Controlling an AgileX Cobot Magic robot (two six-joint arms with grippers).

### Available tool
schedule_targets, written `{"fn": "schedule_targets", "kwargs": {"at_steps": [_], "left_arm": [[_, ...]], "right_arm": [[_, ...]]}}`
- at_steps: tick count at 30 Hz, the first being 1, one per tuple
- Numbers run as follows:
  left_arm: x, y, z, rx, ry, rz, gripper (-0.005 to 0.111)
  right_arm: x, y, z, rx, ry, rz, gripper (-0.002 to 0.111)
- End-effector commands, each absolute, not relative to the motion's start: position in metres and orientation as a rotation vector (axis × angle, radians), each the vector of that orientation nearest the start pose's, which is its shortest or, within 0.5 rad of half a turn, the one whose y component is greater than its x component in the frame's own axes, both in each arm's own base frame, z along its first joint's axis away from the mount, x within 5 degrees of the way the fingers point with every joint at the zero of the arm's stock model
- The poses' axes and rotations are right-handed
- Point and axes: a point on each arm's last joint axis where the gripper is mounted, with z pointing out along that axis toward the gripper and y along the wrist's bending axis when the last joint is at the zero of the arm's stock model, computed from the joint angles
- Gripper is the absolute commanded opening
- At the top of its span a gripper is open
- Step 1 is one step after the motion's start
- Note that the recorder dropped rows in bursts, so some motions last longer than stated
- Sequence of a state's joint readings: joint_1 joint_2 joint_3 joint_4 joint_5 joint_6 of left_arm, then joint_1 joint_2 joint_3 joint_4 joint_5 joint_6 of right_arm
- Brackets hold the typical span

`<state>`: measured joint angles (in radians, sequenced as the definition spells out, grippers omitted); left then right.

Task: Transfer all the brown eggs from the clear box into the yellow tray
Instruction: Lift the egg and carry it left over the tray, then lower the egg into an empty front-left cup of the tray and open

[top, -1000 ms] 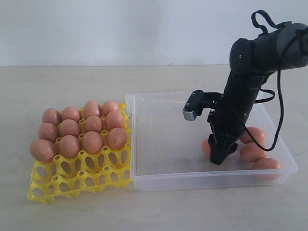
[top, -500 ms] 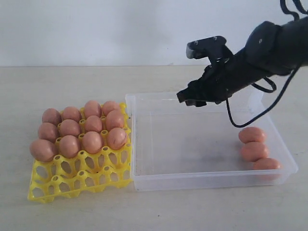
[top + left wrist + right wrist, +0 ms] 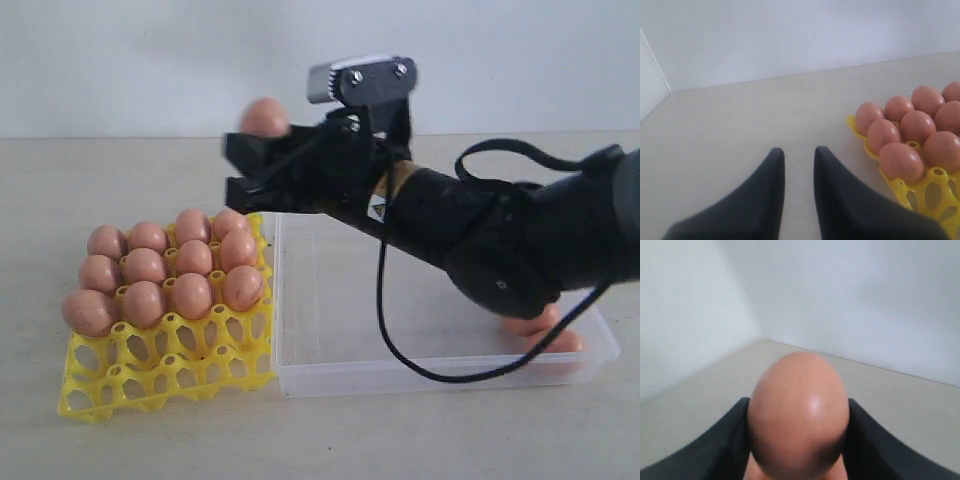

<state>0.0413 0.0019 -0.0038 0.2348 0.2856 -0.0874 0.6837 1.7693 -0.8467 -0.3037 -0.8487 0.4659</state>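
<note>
Plastic cups in the 2 nearest rows of the yellow tray stand empty; 12 brown eggs fill the rows behind. Beside it, the clear box holds at least 2 more, half hidden by the arm. Farther back, the right gripper is clamped on 1 egg, carried high, probably to clear the seated ones. Its long axis looks near upright, narrower end up. The left gripper has its fingers slightly apart, empty.

Right arm spans frame centre to right, barring the way down into clear box. Right claw w/ gripped egg hangs upper centre. Yellow tray, lower left: front cups free, rear rows packed w/ brown eggs. Bench at far left open.
</note>
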Motion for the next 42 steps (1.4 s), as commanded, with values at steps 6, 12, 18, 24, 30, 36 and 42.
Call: {"fn": "schedule_targets", "kwargs": {"at_steps": [6, 12, 18, 24, 30, 36, 42], "left_arm": [[0.054, 0.008, 0.188, 0.04, 1.763, 0.181, 0.022], [0.054, 0.008, 0.188, 0.04, 1.763, 0.181, 0.022], [0.054, 0.008, 0.188, 0.04, 1.763, 0.181, 0.022], [0.054, 0.008, 0.188, 0.04, 1.763, 0.181, 0.022], [0.054, 0.008, 0.188, 0.04, 1.763, 0.181, 0.022], [0.054, 0.008, 0.188, 0.04, 1.763, 0.181, 0.022], [0.054, 0.008, 0.188, 0.04, 1.763, 0.181, 0.022]], "right_arm": [[0.26, 0.304, 0.225, -1.106, 1.498, 1.523, -0.001], [0.268, 0.327, 0.188, -1.132, 1.6, 1.606, -0.001], [0.277, 0.359, 0.166, -1.162, 1.719, 1.428, -0.001], [0.282, 0.378, 0.145, -1.153, 1.832, 1.384, -0.001], [0.279, 0.395, 0.124, -1.184, 1.898, 1.401, -0.001], [0.279, 0.404, 0.116, -1.222, 1.949, 1.204, -0.001], [0.278, 0.402, 0.113, -1.339, 1.9, 1.111, -0.001]]}}
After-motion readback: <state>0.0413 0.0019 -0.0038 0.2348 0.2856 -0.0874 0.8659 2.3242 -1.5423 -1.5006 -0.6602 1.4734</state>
